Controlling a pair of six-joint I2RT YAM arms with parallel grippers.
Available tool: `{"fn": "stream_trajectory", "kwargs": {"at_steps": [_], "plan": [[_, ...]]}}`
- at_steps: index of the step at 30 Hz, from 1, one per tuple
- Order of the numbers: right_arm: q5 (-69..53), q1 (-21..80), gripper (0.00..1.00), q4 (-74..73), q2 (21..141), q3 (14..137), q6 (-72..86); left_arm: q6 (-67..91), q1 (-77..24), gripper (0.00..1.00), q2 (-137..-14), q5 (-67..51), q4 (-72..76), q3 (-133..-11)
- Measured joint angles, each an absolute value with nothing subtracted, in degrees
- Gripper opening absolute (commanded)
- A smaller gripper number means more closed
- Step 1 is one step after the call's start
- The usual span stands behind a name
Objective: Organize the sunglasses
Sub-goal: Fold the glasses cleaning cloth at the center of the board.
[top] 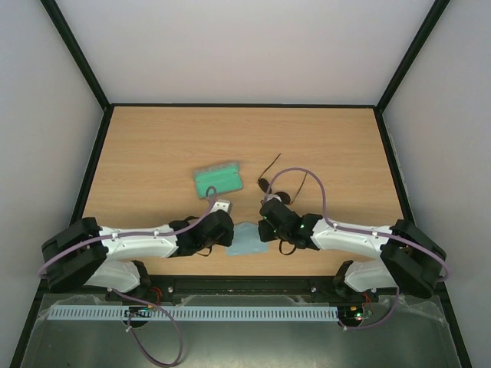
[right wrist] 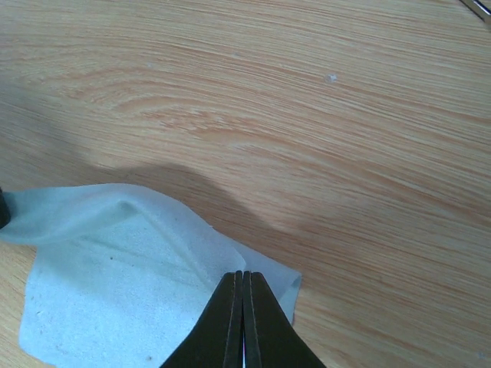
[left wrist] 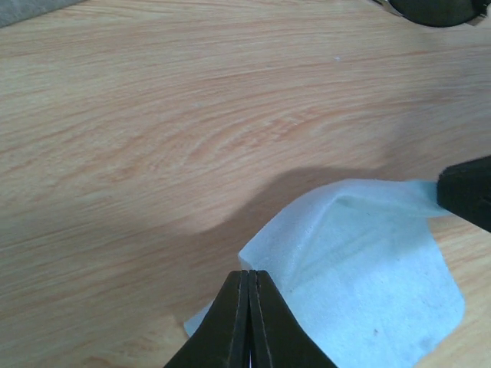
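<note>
The sunglasses [top: 270, 185], with round dark lenses and thin temple arms, lie open on the table right of the case; one lens shows at the top right of the left wrist view [left wrist: 433, 11]. The light blue cloth [top: 247, 241] lies at the near middle of the table. My left gripper [top: 232, 231] is shut on the cloth's left edge [left wrist: 251, 273], and the cloth [left wrist: 360, 268] spreads to the right of it. My right gripper [top: 264, 228] is shut on the cloth's right edge [right wrist: 243, 274], and the cloth [right wrist: 115, 268] spreads to the left of it. The cloth bulges up between them.
The grey case with green lining [top: 218, 179] lies open left of the sunglasses; its corner shows in the left wrist view [left wrist: 31, 9]. A temple arm tip shows in the right wrist view [right wrist: 480, 6]. Black frame posts stand at the table's sides.
</note>
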State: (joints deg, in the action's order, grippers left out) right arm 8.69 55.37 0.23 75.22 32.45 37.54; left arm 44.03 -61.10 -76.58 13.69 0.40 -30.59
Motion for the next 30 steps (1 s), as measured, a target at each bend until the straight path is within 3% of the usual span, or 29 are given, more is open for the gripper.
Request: {"fn": "stream_trajectory", "kwargs": {"at_steps": [30], "plan": [[9.1, 58.2, 0.01, -1.4, 70.1, 26.0, 41.5, 52.0, -69.5, 0.02, -74.3, 17.7, -2.2, -27.7]]}}
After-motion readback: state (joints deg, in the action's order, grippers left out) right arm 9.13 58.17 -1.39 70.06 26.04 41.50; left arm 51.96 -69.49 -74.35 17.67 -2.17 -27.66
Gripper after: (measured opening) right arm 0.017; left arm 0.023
